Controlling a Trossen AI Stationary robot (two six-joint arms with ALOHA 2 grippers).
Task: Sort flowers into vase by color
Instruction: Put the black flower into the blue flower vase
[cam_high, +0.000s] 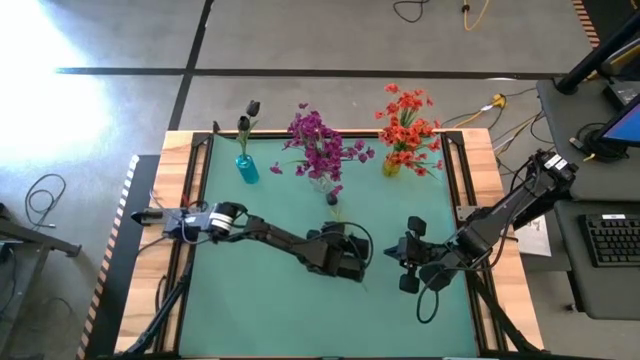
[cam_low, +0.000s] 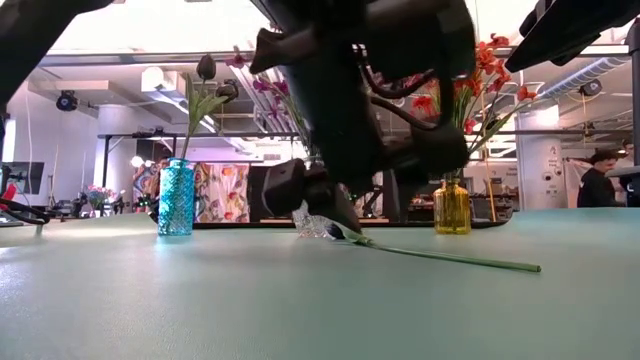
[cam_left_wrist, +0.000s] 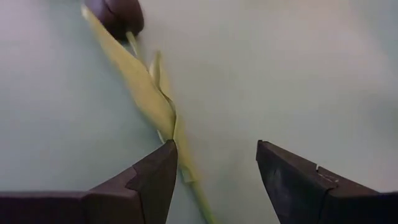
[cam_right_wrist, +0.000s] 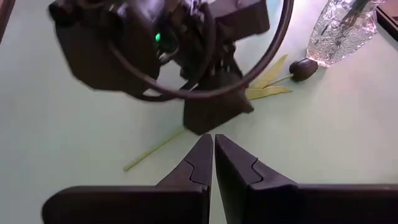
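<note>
No readable labels or writing. 3 vases at table's far edge: blue vase w/ 2 dark buds, clear vase w/ magenta blooms, yellow vase w/ orange-red blooms. 1 dark tulip lies flat on mat; left gripper is low over its stem, fingers apart, gripping nothing. Right gripper nearby, fingers pressed together, empty.

Loose flower lies on table before middle vase

Hidden under the left gripper in the high view: most of the dark tulip's stem. Cut off in the left wrist view: dark bud at the edge. Clear vase cropped in the right wrist view.
</note>
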